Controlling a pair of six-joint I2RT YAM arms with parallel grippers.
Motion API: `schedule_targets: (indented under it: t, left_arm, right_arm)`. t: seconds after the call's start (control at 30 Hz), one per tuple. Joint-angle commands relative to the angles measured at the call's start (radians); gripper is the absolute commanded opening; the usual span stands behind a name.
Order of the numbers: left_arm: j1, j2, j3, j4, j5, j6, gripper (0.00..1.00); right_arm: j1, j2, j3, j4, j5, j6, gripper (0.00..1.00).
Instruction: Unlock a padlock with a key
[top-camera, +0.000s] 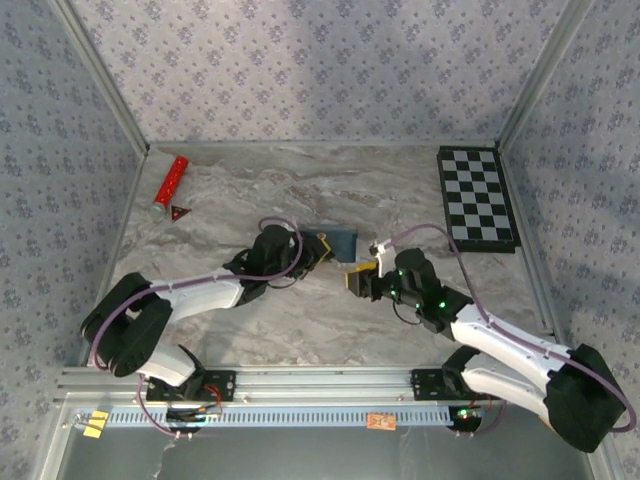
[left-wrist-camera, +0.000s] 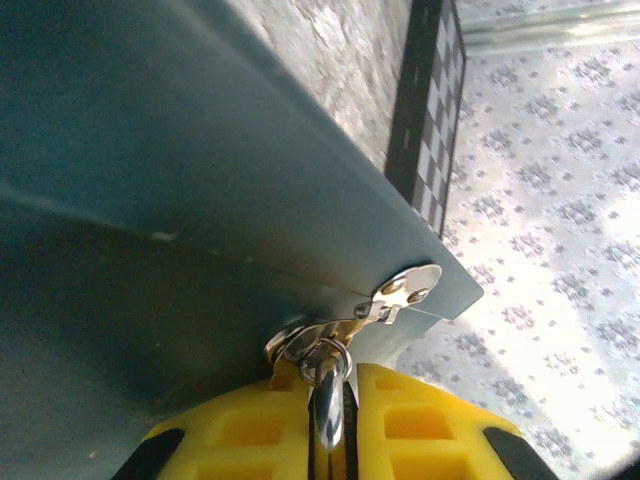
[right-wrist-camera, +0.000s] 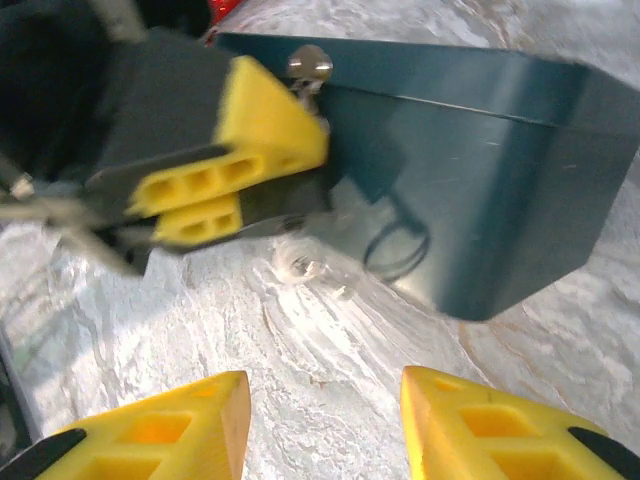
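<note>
The blue tin stands mid-table. My left gripper is at its front side, just below the silvery hasp. It is shut on the padlock, whose shiny silvery part with a small ring round it sticks out between the yellow fingers. The right wrist view shows those fingers beside the tin. A blurred silvery piece, perhaps the key, shows just under them. My right gripper is open over bare marble, a short way from the tin, with nothing between its fingers.
A red cylinder and a small dark-red triangle lie at the back left. A checkerboard lies at the back right. Patterned walls close the table on three sides, and a metal rail runs along the near edge.
</note>
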Motion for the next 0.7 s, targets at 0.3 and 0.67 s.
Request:
schedule_targets:
  t: [0.3, 0.67]
  left_arm:
    - [0.012, -0.076, 0.074, -0.140, 0.005, 0.067, 0.00]
    - [0.011, -0.076, 0.045, -0.118, 0.030, 0.054, 0.00]
  right_arm:
    - [0.259, 0.026, -0.157, 0.384, 0.393, -0.617, 0.42]
    - [0.312, 0.293, -0.119, 0.647, 0.515, -0.754, 0.41]
